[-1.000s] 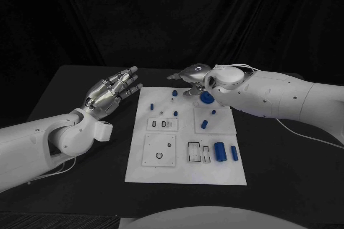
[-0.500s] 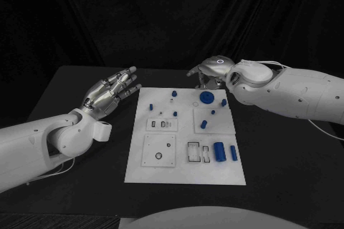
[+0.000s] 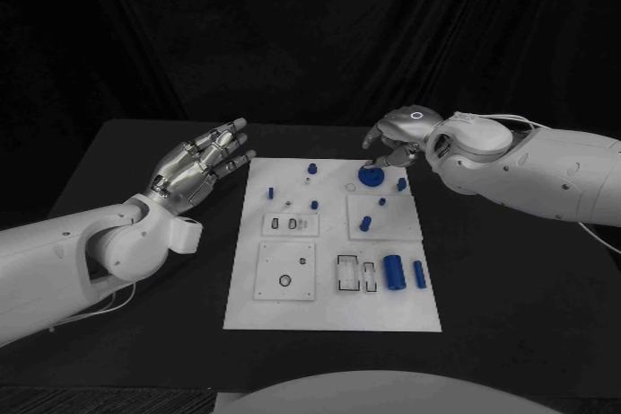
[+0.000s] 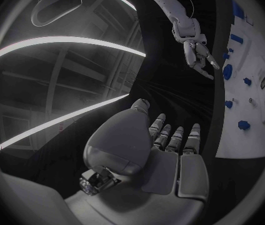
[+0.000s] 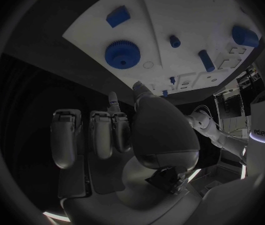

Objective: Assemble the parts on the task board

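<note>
The white task board [image 3: 330, 317] lies in the middle of the black table. A blue gear [image 3: 371, 174] sits flat near its far right corner, also seen in the right wrist view as the gear [image 5: 123, 54]. My right hand [image 3: 395, 137] hovers just behind and to the right of the gear, fingers drawn together, holding nothing and not touching it. My left hand [image 3: 202, 167] floats off the board's left edge, fingers stretched out and empty. Several small blue pegs [image 3: 366, 224] stand on the far half of the board. Two blue cylinders [image 3: 393, 272] lie at the near right.
Square inset plates with slots and holes [image 3: 287, 272] fill the board's near left and centre. Bare black table [image 3: 504, 279] surrounds the board on all sides. A dark curtain hangs behind the table's far edge.
My right hand has moved up and to the right, near the blue gear, which stays on the board. The left hand has not moved.
</note>
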Motion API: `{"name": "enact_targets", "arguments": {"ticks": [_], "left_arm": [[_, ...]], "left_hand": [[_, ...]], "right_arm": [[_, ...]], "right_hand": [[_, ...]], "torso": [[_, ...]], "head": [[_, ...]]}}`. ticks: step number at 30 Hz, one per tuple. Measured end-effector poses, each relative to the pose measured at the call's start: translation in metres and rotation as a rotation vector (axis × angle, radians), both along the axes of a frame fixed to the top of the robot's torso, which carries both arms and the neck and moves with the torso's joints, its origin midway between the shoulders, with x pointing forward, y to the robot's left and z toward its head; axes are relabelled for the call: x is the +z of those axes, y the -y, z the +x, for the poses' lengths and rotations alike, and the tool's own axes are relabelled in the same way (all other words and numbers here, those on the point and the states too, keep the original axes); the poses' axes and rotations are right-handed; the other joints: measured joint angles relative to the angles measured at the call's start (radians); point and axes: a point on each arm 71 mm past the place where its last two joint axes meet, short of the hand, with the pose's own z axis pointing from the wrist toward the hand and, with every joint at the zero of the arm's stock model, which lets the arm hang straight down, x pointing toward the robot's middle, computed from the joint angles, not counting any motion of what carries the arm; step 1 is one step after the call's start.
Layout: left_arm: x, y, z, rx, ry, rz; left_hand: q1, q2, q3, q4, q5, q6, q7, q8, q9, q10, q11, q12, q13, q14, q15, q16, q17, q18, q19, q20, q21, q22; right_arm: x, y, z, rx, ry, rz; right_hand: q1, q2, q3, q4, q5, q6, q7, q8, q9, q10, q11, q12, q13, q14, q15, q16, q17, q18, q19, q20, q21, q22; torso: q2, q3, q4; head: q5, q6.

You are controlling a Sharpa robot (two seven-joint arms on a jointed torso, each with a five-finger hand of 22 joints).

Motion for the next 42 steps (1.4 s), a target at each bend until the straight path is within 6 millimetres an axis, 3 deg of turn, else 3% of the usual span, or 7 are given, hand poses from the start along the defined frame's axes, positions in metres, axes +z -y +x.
{"name": "enact_targets", "arguments": {"ticks": [11,28,34,37,42], "left_arm": [[-0.001,-0.001,0.001,0.001,0.0,0.001],[-0.001,-0.001,0.002,0.001,0.0,0.002],[-0.002,-0.001,0.003,0.0,-0.001,0.002],[-0.002,-0.001,0.003,0.0,-0.001,0.001],[-0.002,-0.001,0.003,-0.002,-0.001,0.001]], "left_hand": [[0.0,0.0,0.002,-0.003,0.0,0.0,0.0,0.0,0.0,0.0,0.0,0.0,0.0,0.003,0.003,0.004,0.0,0.0,0.0,0.0,0.0,0.0],[0.0,0.0,0.005,0.0,0.0,0.0,0.0,0.0,0.0,0.0,0.0,0.0,0.0,0.003,0.003,0.004,0.0,0.0,0.0,0.0,0.0,0.0],[0.0,0.0,0.005,0.0,0.0,0.0,0.0,0.0,0.0,0.0,0.0,0.0,0.0,0.003,0.003,0.004,0.0,0.0,0.0,0.0,0.0,0.0],[0.0,0.0,0.005,0.0,0.0,0.0,0.0,0.0,0.0,0.0,0.0,0.0,0.0,0.003,0.003,0.003,0.0,0.0,0.0,0.0,0.0,0.0],[0.0,0.0,0.005,0.0,0.0,0.0,0.0,0.0,0.0,0.0,0.0,-0.001,0.0,0.003,0.003,0.003,0.0,0.0,0.0,0.0,0.0,0.0]], "right_arm": [[-0.016,0.009,0.002,-0.046,-0.059,-0.038],[-0.034,0.005,0.0,-0.047,-0.104,-0.051],[-0.034,0.002,0.0,-0.043,-0.101,-0.046],[-0.034,0.001,0.0,-0.039,-0.098,-0.042],[-0.034,0.0,0.0,-0.032,-0.093,-0.034]], "right_hand": [[-0.01,-0.01,0.001,0.007,-0.007,-0.02,0.002,-0.014,-0.002,0.0,0.0,0.0,0.0,0.0,0.0,0.0,0.0,0.0,0.0,0.0,0.001,0.0],[0.017,-0.016,0.018,-0.01,0.01,0.014,0.001,0.0,0.007,0.0,0.0,0.0,0.0,0.0,0.0,0.0,0.0,0.0,0.0,0.0,0.001,0.0],[0.061,-0.009,0.044,-0.042,0.14,0.081,-0.002,0.046,0.041,0.0,0.0,0.0,0.0,0.0,0.0,0.0,0.0,0.001,0.0,0.0,-0.002,0.0],[0.081,-0.01,0.053,-0.076,0.214,0.099,0.009,0.085,0.048,0.0,0.0,0.0,0.0,0.004,-0.004,0.0,0.0,0.001,0.004,-0.004,-0.005,0.0],[0.108,-0.006,0.051,-0.102,0.282,0.107,0.018,0.086,0.047,0.0,0.0,0.0,0.0,0.004,-0.004,0.0,0.0,0.001,0.004,-0.004,-0.011,-0.001]], "torso": [[-0.002,-0.0008,-0.003],[-0.003,-0.0018,0.0012],[-0.003,-0.0023,0.0012],[-0.003,-0.0023,0.0012],[-0.002,-0.002,0.0012]], "head": [[0.002,-0.004],[-0.001,-0.01],[0.001,-0.011],[0.001,-0.012],[0.001,-0.013]]}}
